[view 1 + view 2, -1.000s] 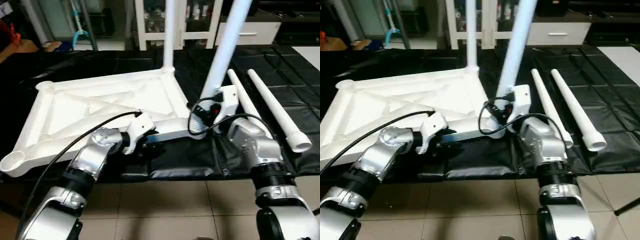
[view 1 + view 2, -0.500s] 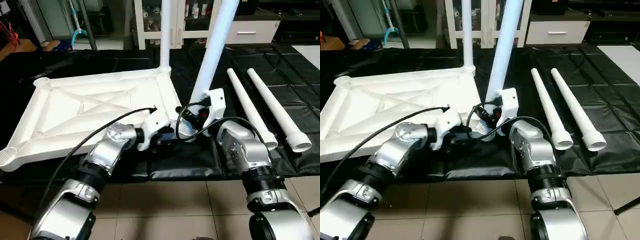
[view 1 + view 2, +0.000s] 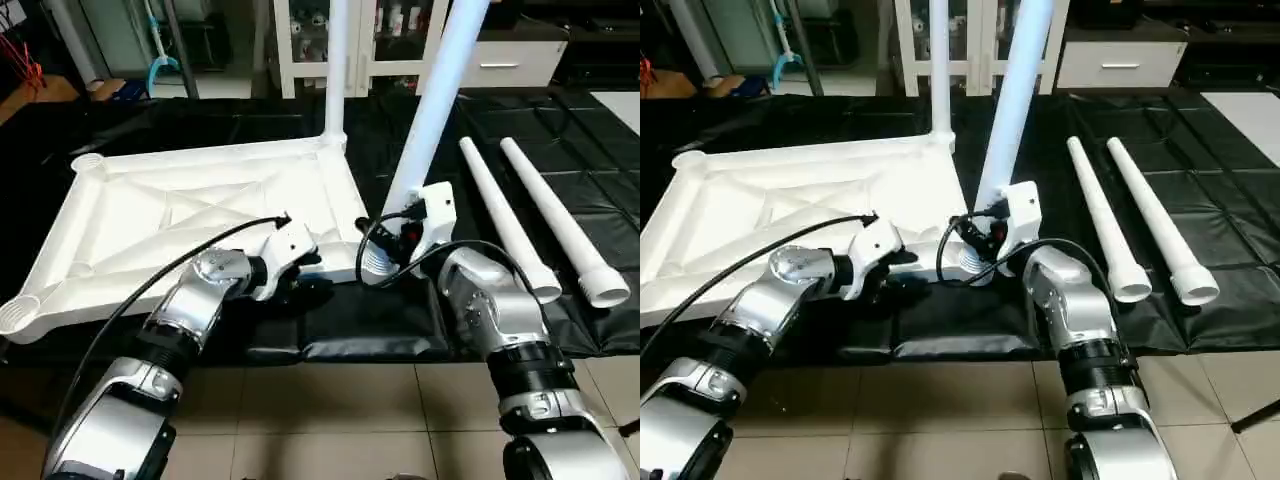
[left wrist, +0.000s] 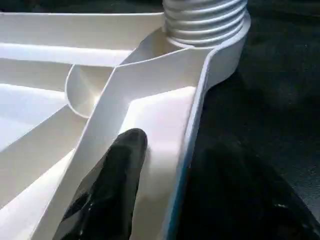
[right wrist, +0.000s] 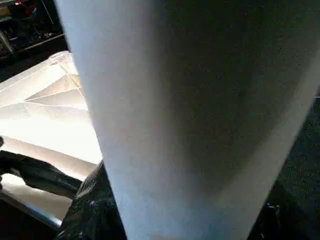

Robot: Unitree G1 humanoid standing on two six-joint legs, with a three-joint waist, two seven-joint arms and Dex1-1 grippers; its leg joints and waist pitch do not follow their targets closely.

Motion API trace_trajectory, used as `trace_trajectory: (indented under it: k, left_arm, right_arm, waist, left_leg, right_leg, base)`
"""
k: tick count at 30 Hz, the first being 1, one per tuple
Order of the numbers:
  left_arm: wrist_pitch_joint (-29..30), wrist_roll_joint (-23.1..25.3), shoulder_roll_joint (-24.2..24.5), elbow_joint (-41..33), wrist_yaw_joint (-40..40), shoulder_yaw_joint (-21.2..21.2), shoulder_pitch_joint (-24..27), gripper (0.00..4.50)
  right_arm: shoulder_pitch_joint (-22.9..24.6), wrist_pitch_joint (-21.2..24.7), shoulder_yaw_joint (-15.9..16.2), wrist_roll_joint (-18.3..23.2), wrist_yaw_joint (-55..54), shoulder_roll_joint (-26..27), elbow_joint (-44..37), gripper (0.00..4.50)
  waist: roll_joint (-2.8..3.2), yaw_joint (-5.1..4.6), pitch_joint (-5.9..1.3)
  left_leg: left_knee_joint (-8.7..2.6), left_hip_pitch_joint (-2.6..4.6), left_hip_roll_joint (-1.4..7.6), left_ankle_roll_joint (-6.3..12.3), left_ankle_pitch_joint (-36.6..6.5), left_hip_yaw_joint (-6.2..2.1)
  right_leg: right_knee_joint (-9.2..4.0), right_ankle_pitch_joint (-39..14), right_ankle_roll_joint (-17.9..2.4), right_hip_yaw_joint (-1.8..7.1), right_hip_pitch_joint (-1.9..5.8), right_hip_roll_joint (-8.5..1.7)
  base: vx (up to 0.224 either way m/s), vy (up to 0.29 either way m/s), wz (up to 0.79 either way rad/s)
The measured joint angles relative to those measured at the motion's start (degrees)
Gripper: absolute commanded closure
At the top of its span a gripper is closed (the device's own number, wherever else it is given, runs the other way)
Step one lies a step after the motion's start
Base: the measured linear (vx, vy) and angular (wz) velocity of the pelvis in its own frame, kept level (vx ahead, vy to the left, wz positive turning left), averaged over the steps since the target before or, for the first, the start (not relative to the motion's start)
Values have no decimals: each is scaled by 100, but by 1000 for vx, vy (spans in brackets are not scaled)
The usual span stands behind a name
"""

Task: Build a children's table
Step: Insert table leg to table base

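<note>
The children's table lies upside down on a black mat: its white ribbed tabletop (image 3: 180,215) carries one leg (image 3: 335,70) upright in the far right corner socket. My right gripper (image 3: 405,228) is shut on a second leg (image 3: 435,100), which leans to the right. That leg's threaded end (image 4: 205,22) sits at the near right corner socket. My left gripper (image 3: 300,285) is shut on the tabletop's near rim, a short way left of that socket. One finger (image 4: 110,185) lies inside the rim and the other outside it.
Two loose white legs (image 3: 505,225) (image 3: 560,225) lie side by side on the mat (image 3: 380,320) to the right. A white glass-door cabinet (image 3: 370,40) stands behind the mat. Tiled floor runs along the mat's near edge.
The view has barely shifted. My left gripper stands a little nearer the corner socket along the near rim than a second ago. The right gripper keeps its hold on the leaning leg.
</note>
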Motion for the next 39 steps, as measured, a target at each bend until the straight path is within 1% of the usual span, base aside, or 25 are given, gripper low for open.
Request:
trace_trajectory:
  k: [4,6,9,10,11,14,17,19,20,21,22,32,39]
  left_arm:
    - [8,-3,-96,0,-34,-33,27,197]
    - [5,-5,-163,67,-16,-41,27,225]
    - [-36,-4,-272,229,111,-37,18,235]
    - [-69,-1,-295,277,128,-37,17,245]
    - [-101,1,-308,316,144,-38,17,270]
    - [-147,12,-302,340,171,-38,17,280]
    - [-160,11,-302,343,171,-37,17,313]
    - [-162,-11,-303,361,169,5,17,315]
    - [-162,-25,-302,373,169,25,17,329]
    - [-161,-26,-300,378,165,46,18,329]
    - [-155,-39,-293,378,143,55,18,344]
    - [-124,-154,-272,420,108,124,18,376]
    - [-104,-156,-269,420,86,110,24,381]
  right_arm:
    - [66,-98,12,-28,-13,8,-27,259]
    - [123,-176,30,-36,-38,20,-41,259]
    - [197,-343,88,-144,-71,39,-48,259]
    - [242,-383,117,-156,-81,41,-88,260]
    - [257,-396,126,-163,-87,48,-104,261]
    - [303,-414,153,-185,-88,48,-162,261]
    - [310,-431,157,-200,-89,41,-176,262]
    - [310,-457,172,-201,-89,39,-172,262]
    - [312,-468,182,-202,-88,41,-171,262]
    - [313,-475,193,-204,-88,43,-171,262]
    - [314,-484,205,-203,-86,41,-171,262]
    - [320,-538,250,-205,-46,38,-155,262]
    - [307,-604,248,-203,-44,32,-103,262]
  waist:
    - [0,10,0]
    - [1,21,0]
    - [0,31,0]
    - [0,30,0]
    - [0,28,0]
    - [1,23,-1]
    - [1,26,-1]
    - [1,25,-1]
    - [1,27,-1]
    - [1,31,-1]
    - [1,30,-1]
    - [1,31,-1]
    - [1,21,-1]
  left_leg:
    - [0,-1,0,1,0,0]
    - [-1,-1,0,1,0,0]
    - [0,1,0,1,0,0]
    - [-1,3,0,1,0,0]
    - [0,3,0,1,0,0]
    - [-1,3,0,1,0,0]
    - [-1,3,0,1,0,0]
    - [-1,3,1,1,0,-1]
    - [0,3,1,1,0,-1]
    - [0,3,1,1,0,-1]
    - [0,2,1,1,0,-1]
    - [-1,2,1,1,0,-1]
    - [-1,3,1,1,0,-1]
  right_leg:
    - [0,0,0,-1,0,0]
    - [0,0,0,0,0,0]
    - [0,0,0,0,1,0]
    - [0,0,0,0,3,0]
    - [0,0,0,1,3,0]
    - [0,0,0,0,3,0]
    - [0,0,0,0,3,0]
    - [0,0,0,-1,3,0]
    - [1,0,0,-1,3,0]
    - [1,0,0,-1,3,0]
    - [0,0,0,-1,3,0]
    - [0,0,0,-1,3,0]
    - [0,0,0,0,3,0]
  base:
    - [0,0,0]
    - [0,0,0]
    - [0,0,0]
    - [0,0,0]
    - [0,0,0]
    - [0,0,0]
    - [0,0,0]
    - [0,0,0]
    - [0,0,0]
    - [0,0,0]
    - [0,0,0]
    - [0,0,0]
    - [0,0,0]
